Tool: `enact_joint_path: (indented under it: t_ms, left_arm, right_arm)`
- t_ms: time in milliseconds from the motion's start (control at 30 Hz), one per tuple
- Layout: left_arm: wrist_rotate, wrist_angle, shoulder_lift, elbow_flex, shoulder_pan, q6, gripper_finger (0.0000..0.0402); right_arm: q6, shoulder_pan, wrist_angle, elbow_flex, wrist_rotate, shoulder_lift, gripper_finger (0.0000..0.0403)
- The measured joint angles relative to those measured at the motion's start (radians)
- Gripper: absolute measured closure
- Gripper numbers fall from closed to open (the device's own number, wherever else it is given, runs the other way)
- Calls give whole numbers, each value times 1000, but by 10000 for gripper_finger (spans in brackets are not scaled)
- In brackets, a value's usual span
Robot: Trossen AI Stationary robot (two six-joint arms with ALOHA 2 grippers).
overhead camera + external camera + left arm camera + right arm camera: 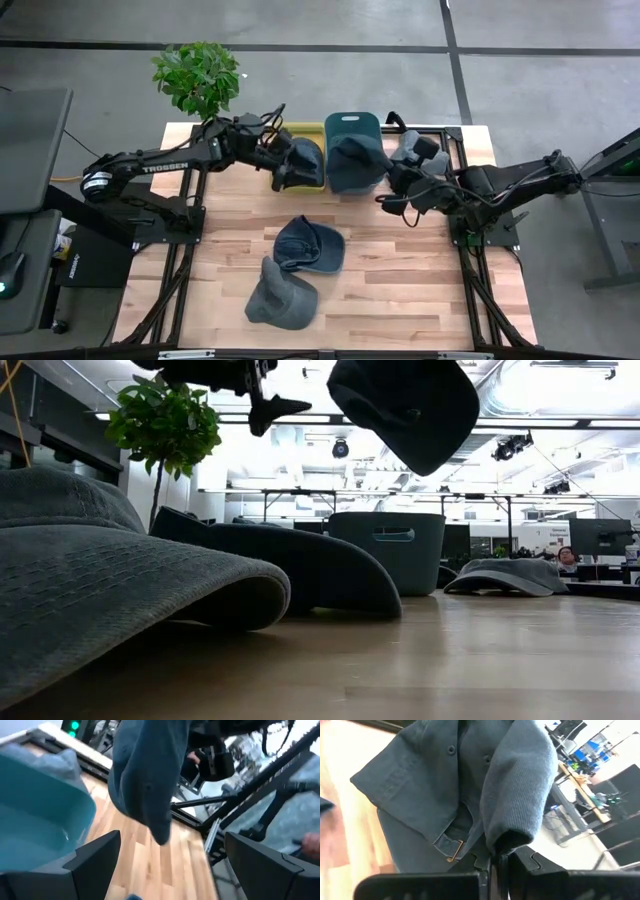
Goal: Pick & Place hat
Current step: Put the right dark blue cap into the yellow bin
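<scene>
A dark blue hat (355, 165) hangs in the air just in front of the teal bin (350, 125), with my right gripper (497, 862) shut on it. The low view shows the hat (410, 410) well above the table. My left gripper (177, 865) stands open to the hat's left, its fingers pointing at the hat (145, 775) without touching it. In the high view the left gripper (285, 170) hovers over a dark hat (305, 160) that lies in a yellow-green tray (300, 187). My right gripper pinches a bunched fold of the hat's edge (512, 837) between its two fingers, close to the back strap with the brass buckle (454, 851). The fingers come from the table's right, slanting a little down. The hat is lifted clear and hangs slack from the hold.
A blue hat (308, 245) and a grey hat (282, 295) lie on the wooden table toward its near edge. Another grey hat (415, 150) lies at the far right. A potted plant (197, 75) stands at the far left corner.
</scene>
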Motion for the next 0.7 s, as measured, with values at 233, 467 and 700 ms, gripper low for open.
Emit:
enact_joint_path:
  t_ms: [233,467,700]
  left_arm:
    - [-106,-158,19,170,-4,348,48]
    - [-209,-455,75,383,-2,511,48]
    - [-194,-504,154,518,-5,527,48]
  right_arm:
    - [-7,-41,69,0,-114,0,382]
    - [-22,-52,85,0,-126,2,382]
    - [-34,-66,94,0,-139,8,382]
